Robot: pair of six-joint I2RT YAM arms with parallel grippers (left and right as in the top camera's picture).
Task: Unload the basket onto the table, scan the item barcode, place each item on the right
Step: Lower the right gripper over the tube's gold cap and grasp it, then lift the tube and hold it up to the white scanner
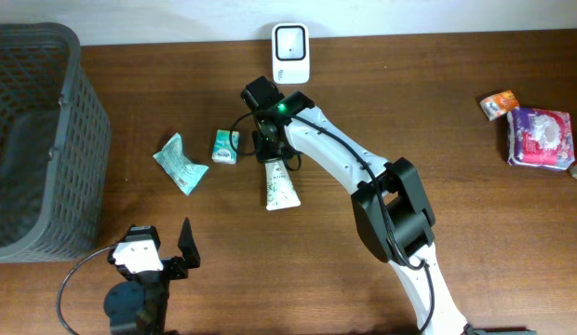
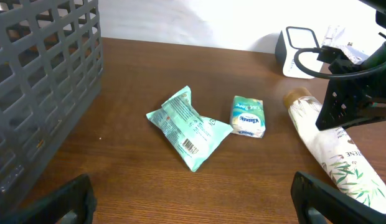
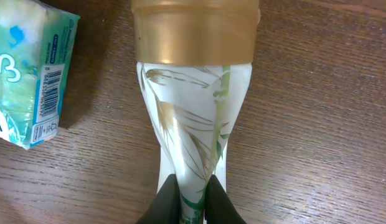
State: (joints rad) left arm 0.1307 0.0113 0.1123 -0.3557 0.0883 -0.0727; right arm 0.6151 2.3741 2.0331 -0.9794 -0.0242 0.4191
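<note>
Two sets of fingers are shown in opposite states. The right fingers are closed on the soft body of the white tube, below its gold cap, so that the wall is pinched narrow. The tube is laid flat on the worktop, just beside the tissue pack, with its cap turned toward the scanner. A grip on the body is probably chosen because it yields and gives purchase. The left fingers are spread wide and empty, parked well apart near the basket, presumably to keep the path clear.
</note>
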